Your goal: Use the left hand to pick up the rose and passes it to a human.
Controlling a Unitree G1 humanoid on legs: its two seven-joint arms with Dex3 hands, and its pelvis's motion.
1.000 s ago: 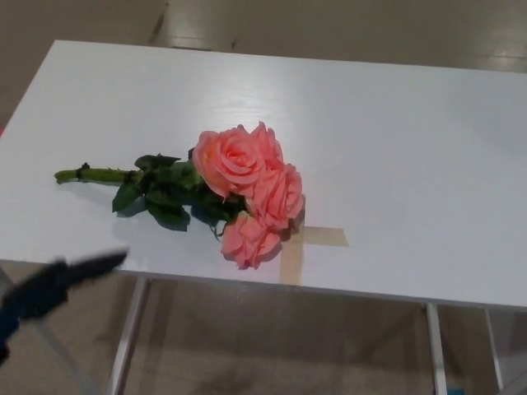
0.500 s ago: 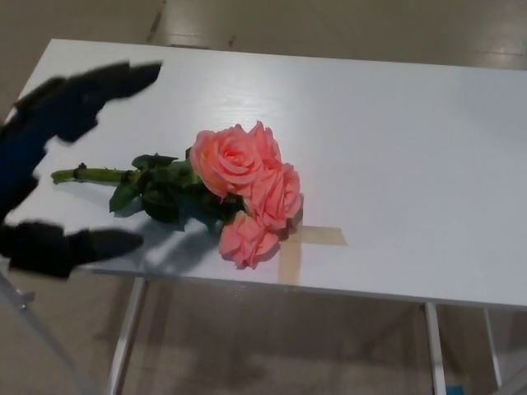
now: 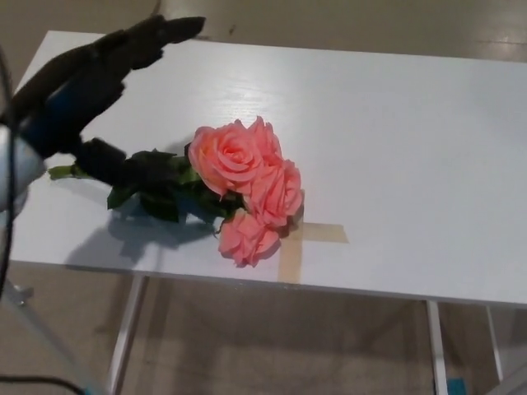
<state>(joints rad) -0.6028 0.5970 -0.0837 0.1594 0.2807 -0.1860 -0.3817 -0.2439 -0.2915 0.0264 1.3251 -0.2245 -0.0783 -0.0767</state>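
White and glossy, the surface (image 3: 395,148) carries the rose (image 3: 247,185), a bunch of three pink blooms lying near the front edge beside a cross of tan tape (image 3: 309,239), while the left hand (image 3: 86,99) hovers over its green stem (image 3: 62,171), fingers (image 3: 156,37) spread and holding nothing.
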